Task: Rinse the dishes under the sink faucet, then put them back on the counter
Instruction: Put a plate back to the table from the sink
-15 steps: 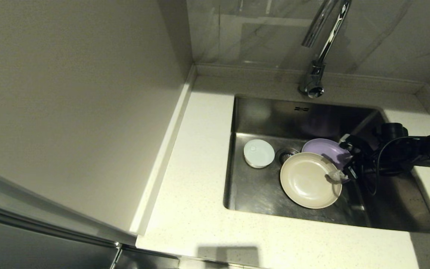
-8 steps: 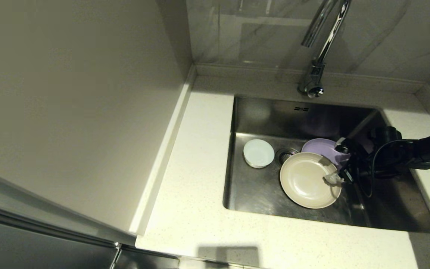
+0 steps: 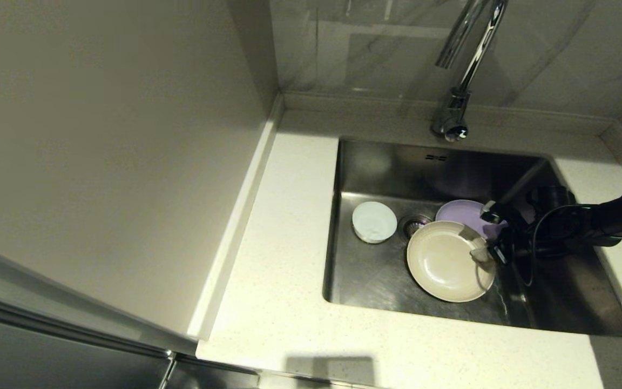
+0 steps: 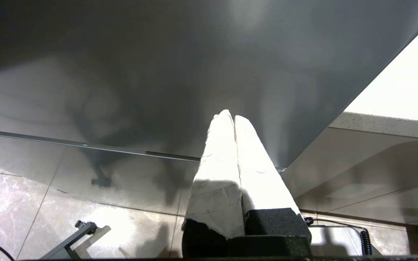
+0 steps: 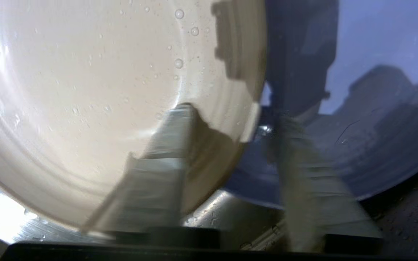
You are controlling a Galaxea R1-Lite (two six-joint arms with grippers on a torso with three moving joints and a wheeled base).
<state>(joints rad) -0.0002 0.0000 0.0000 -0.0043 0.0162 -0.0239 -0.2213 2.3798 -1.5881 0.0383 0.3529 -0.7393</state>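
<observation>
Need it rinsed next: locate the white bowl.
Head view: the white bowl sits on the sink floor at its left side, just left of the drain strainer, apart from both plates.

Grey marbled wall tile (image 3: 548, 48) behind, plain pale cabinet side panel (image 3: 100, 151) at left, marbled floor tiles (image 4: 9, 203) below.

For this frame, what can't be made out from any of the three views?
- Right claw: whether it grips the beige plate; the right wrist view is motion-blurred.
- Lilac plate: partly hidden by the beige plate and arm in the head view.
- Faucet: arch cut off by the head view's top edge.
- Sink: absent from the left wrist view.
</observation>
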